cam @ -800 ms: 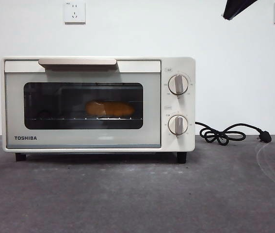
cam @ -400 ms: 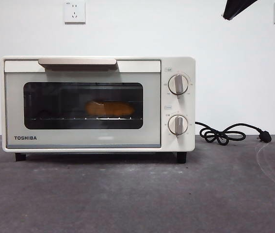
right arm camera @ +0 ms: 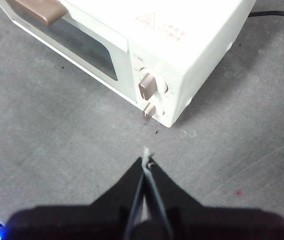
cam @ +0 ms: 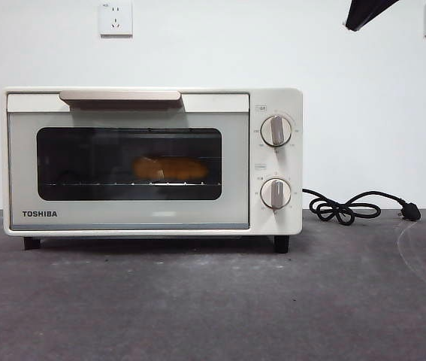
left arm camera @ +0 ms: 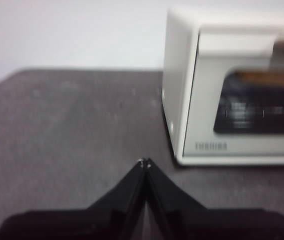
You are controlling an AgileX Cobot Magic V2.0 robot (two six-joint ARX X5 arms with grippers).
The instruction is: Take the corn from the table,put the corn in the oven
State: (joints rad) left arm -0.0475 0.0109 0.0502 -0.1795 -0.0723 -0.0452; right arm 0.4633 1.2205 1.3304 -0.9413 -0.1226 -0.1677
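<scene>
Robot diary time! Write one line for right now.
corn: inside oven, behind shut door | left gripper: shut, empty, above table | right gripper: shut, empty, near knobs

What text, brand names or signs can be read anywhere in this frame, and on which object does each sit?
"TOSHIBA": lower left of the oven door, front view; blurred in the left wrist view.
Small labels above and around the two knobs: too small to read.
Triangular warning sign with red lines of print on the oven top: unreadable.
Wall sockets: tiny marking, unreadable.
</scene>
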